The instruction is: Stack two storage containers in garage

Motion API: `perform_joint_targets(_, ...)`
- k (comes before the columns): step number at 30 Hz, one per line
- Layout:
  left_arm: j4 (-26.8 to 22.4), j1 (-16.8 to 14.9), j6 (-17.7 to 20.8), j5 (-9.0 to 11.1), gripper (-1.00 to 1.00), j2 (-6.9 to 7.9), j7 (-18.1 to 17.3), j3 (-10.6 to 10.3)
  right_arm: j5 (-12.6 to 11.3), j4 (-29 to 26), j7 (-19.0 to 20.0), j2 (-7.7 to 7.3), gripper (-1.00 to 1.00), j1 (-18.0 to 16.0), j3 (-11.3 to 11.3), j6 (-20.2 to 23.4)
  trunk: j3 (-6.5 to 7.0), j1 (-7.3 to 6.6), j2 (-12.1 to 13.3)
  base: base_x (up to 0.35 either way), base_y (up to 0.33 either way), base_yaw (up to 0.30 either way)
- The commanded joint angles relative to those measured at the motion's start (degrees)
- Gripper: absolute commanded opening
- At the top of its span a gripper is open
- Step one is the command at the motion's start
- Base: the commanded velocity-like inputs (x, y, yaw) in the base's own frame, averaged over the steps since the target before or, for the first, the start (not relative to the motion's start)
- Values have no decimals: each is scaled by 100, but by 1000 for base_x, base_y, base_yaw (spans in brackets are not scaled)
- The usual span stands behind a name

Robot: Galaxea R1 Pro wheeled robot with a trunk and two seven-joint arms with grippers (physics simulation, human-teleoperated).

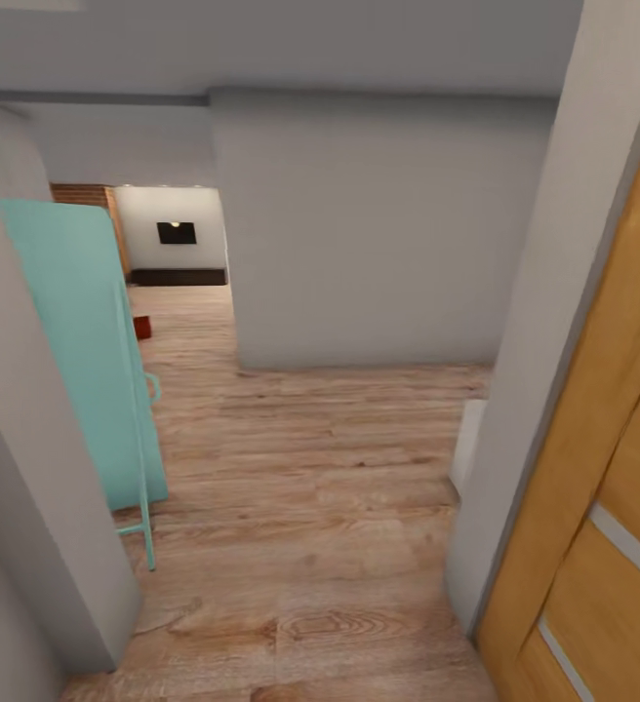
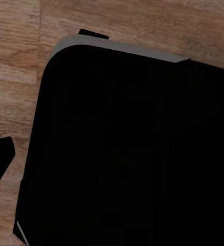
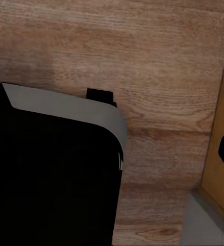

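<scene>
Wood-plank floor [image 1: 310,507] runs between grey walls [image 1: 369,234] past a wooden door [image 1: 603,468].

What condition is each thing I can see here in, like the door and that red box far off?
Wooden door: swung open beside the doorway.
Turquoise rack: upright, angled into the hallway.
Storage container: on the wood floor far down the hall, mostly hidden.
Wall screen: dark.
Wood-plank floor: bare ahead.

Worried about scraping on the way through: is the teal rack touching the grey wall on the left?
Cannot tell. In the head view the teal rack overlaps the grey wall edge, which hides any contact or gap behind it.
</scene>
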Motion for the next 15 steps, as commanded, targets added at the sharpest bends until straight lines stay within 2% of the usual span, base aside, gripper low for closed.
perform_joint_targets(1,-7,2,-8,25,100,-2,4,2,-46,13,-2,1,100,-5,49,-27,-5,3,-2,319,0,246)
perform_joint_targets(6,-7,2,-6,25,100,-2,4,-3,-42,13,-2,-16,100,-5,47,-27,-5,3,-2,320,0,109)
perform_joint_targets(15,-7,2,-4,25,100,-2,4,-6,-46,13,-2,-14,100,-5,44,-27,-5,3,-2,320,0,8)
